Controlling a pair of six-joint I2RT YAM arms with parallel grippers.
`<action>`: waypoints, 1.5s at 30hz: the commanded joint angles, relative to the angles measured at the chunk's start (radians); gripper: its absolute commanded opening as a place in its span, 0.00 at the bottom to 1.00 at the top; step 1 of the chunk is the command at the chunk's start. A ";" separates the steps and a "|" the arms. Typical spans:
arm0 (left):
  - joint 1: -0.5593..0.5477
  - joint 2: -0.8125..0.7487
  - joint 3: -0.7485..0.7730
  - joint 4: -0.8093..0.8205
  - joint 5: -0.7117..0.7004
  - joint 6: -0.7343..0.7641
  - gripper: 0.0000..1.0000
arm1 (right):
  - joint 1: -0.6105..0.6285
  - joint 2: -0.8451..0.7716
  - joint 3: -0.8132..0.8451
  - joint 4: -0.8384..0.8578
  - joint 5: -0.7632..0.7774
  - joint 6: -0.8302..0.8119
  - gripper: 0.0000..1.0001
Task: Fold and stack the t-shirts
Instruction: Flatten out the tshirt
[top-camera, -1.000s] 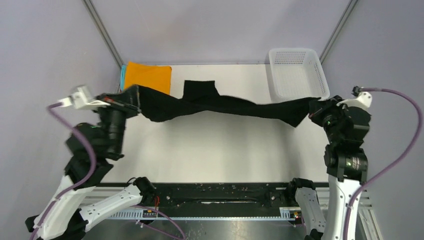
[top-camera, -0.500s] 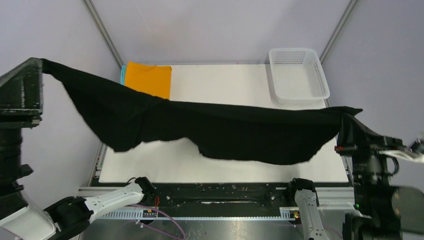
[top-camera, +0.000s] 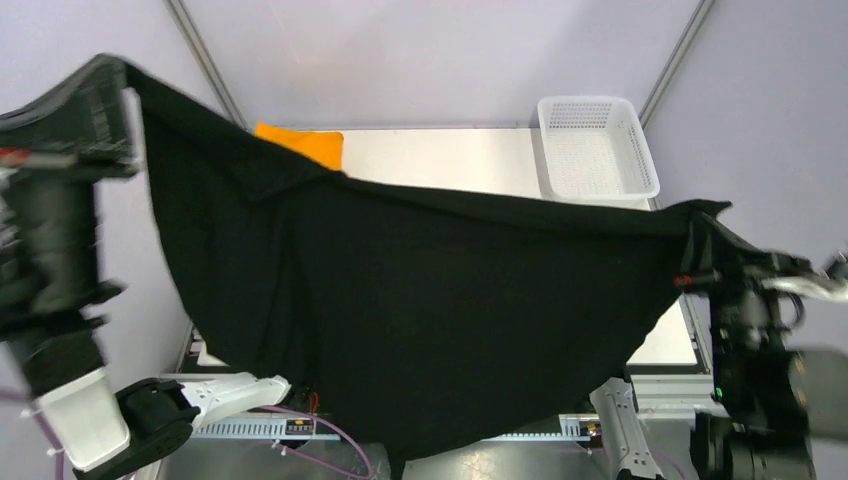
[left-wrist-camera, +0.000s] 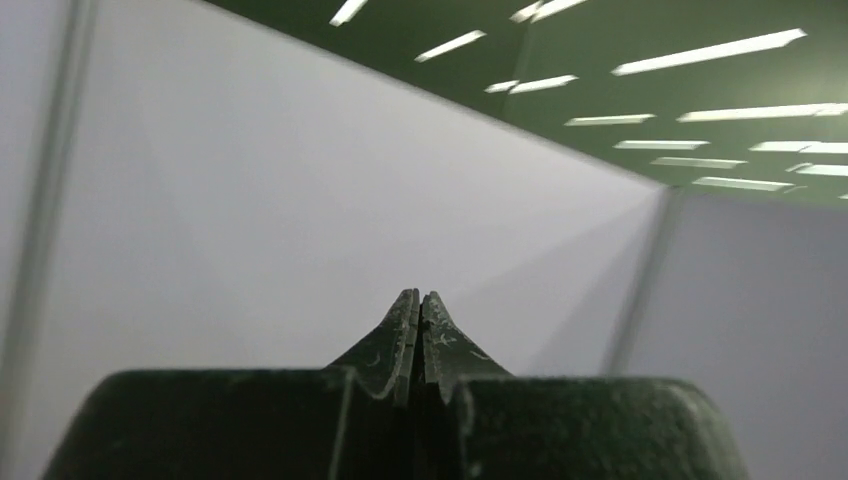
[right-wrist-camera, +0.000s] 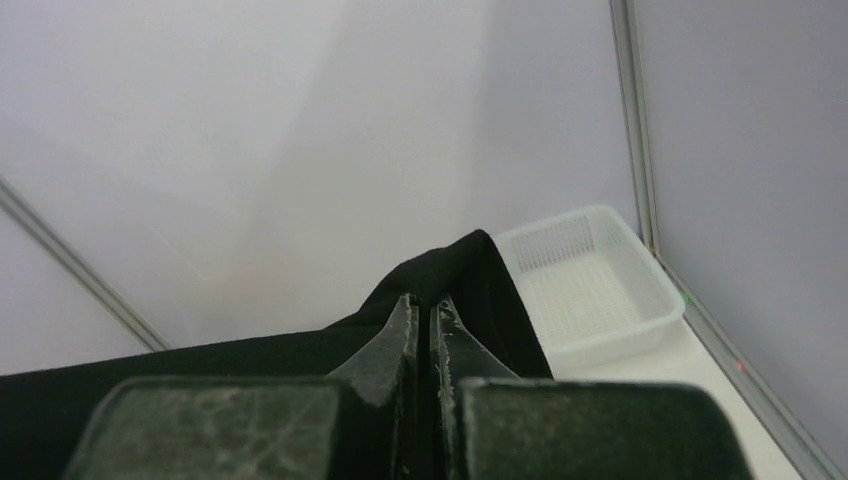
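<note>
My left fingers (left-wrist-camera: 404, 335) and right fingers (right-wrist-camera: 400, 340) pinch the limp, light black t-shirt (top-camera: 420, 320) at opposite corners, the best hold, I judge.

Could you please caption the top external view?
The left gripper and right gripper hold the black t-shirt spread wide above the table.

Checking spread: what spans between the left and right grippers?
The black t-shirt, hanging as a sheet from left gripper to right gripper; seen in the top external view.
</note>
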 joint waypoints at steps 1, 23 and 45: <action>0.023 0.148 -0.250 0.250 -0.325 0.221 0.00 | 0.004 0.146 -0.165 0.046 0.048 0.004 0.00; 0.436 1.150 -0.419 0.391 -0.015 -0.048 0.00 | 0.004 1.091 -0.548 0.599 -0.046 0.053 0.15; 0.446 1.068 -0.327 0.058 0.087 -0.333 0.99 | 0.059 0.978 -0.634 0.506 0.077 0.044 0.98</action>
